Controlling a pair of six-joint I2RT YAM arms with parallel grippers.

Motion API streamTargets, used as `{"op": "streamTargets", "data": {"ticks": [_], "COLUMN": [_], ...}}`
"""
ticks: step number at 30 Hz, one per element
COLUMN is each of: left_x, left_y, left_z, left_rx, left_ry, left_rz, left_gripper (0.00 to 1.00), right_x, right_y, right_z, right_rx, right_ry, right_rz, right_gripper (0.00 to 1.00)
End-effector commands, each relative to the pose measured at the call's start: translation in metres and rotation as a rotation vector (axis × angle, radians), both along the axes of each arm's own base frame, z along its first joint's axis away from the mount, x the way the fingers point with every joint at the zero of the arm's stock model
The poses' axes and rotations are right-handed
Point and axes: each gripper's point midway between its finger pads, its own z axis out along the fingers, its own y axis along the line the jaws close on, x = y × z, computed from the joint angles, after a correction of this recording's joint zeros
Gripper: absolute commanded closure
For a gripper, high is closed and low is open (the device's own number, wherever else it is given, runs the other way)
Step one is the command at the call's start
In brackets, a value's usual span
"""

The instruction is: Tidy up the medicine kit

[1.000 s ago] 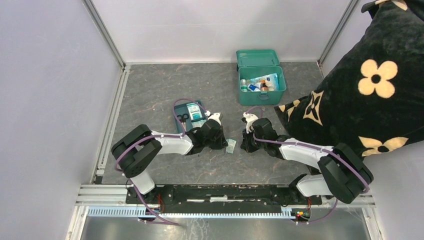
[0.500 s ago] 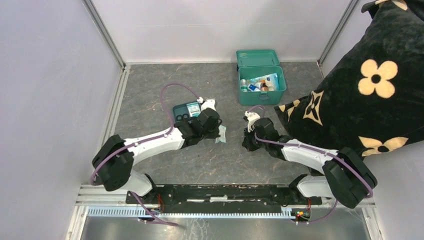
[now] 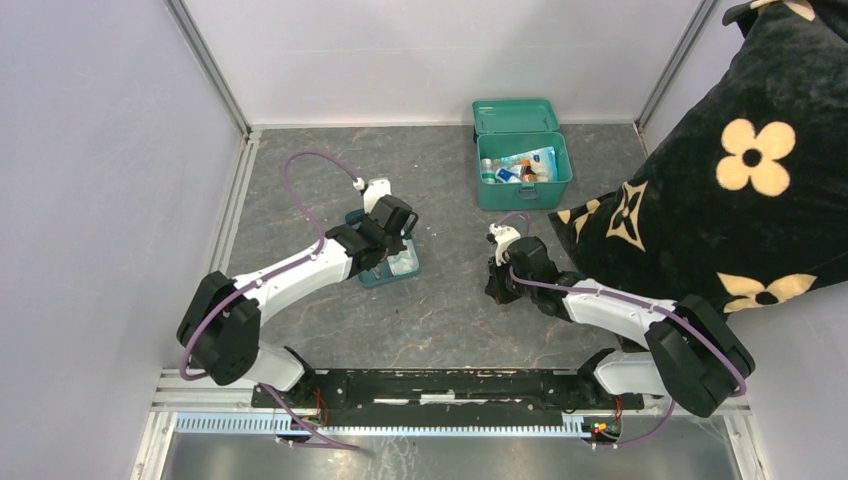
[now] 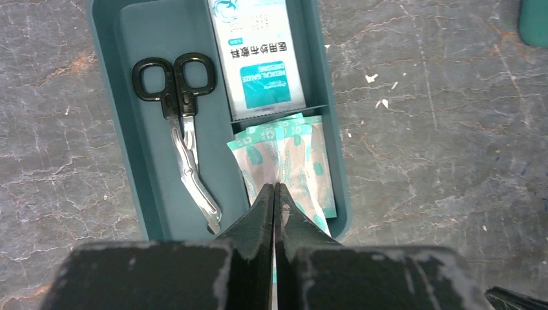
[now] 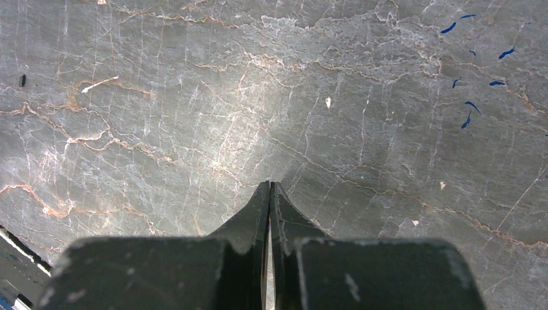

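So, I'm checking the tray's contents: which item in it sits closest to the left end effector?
The teal-and-white plaster strips, pinched at the left end effector tips. The scissors lie off to the left, and the gauze packet lies beyond.

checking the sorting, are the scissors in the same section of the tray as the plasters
No, the scissors lie in the tray's long left section, a divider apart from the plasters at lower right.

Bare grey table open across the centre and upper left of the frame, black flowered cushion crowding the right side, open green box upper centre, tray of scissors and plasters under the left arm.
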Motion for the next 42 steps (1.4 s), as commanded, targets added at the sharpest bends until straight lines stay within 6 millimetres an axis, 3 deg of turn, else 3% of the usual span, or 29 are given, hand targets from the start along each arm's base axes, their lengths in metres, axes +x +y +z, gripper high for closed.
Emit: {"op": "streamTargets", "data": {"ticks": [1,10,18,24,28,34,42], "left_x": [0.011,0.014,0.019,0.018,0.016,0.014,0.01], "left_y": [0.002,-0.003,-0.009,-0.005,-0.002,-0.001,0.013], "left_z": [-0.009,-0.031,-0.031,-0.04,-0.037,-0.013,0.072], "left_rx": [0.026,0.042,0.037,0.063,0.067,0.05,0.036], "left_ry": [-0.011,0.023,0.006,0.022,0.023,-0.003,-0.136], "left_rz": [-0.005,-0.018,-0.046,-0.046,-0.037,-0.041,-0.059], "left_gripper": [0.98,0.97,0.91,0.67,0.58,0.57,0.5], "right_x": [0.001,-0.001,-0.001,-0.001,0.0,0.004,0.019], "right_y": [0.0,-0.003,-0.001,-0.001,-0.002,0.002,0.036], "right_z": [0.006,0.002,0.0,0.0,0.0,0.008,0.047], "right_rx": [0.005,-0.004,-0.003,-0.005,-0.007,0.012,0.096], "right_ry": [-0.028,-0.022,-0.016,-0.015,-0.016,-0.038,-0.103], "right_rz": [0.005,0.0,0.007,0.007,0.003,0.007,0.069], "right_gripper": [0.95,0.95,0.95,0.95,0.95,0.95,0.96]}}
